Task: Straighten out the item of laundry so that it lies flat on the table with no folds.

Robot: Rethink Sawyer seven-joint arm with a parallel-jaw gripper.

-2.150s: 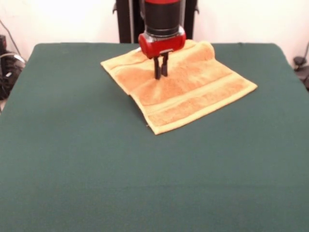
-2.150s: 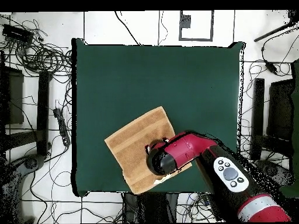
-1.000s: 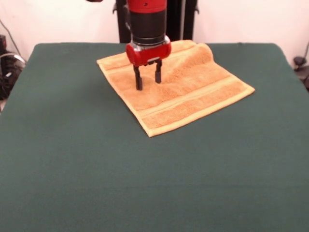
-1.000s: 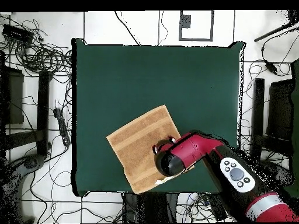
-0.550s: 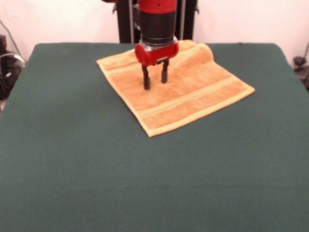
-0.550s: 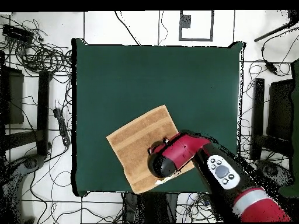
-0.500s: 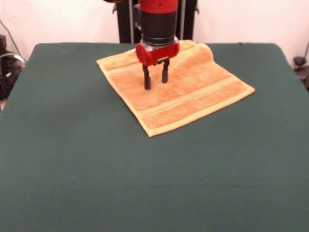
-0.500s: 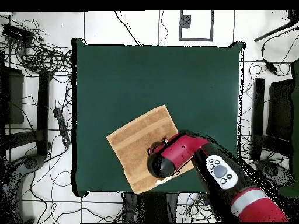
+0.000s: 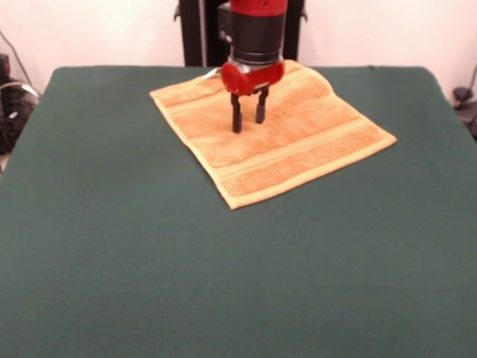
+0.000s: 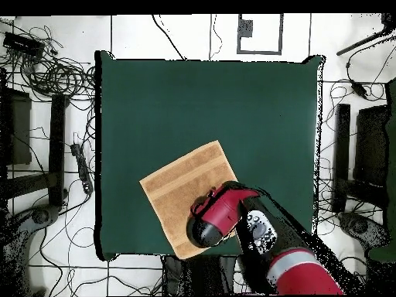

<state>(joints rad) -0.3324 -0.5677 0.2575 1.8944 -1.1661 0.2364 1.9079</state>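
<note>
Counting things: one towel (image 9: 276, 138), one table (image 9: 186, 276), one arm with one gripper (image 9: 249, 119).
Table: dark green cloth, its near corners cut off in the front view.
Towel: orange-tan, spread near the table's far edge in the front view, slightly right of the middle, turned diagonally; a woven band runs along its near side.
Gripper: fingers parted, tips down at the towel's upper middle, clasping nothing.
Hidden: in the overhead view the arm (image 10: 232, 216) covers part of the towel (image 10: 178, 193).

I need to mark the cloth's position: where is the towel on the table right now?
In the front view the towel lies spread on the far half of the table, just right of centre, with the open gripper directly above its middle.
</note>
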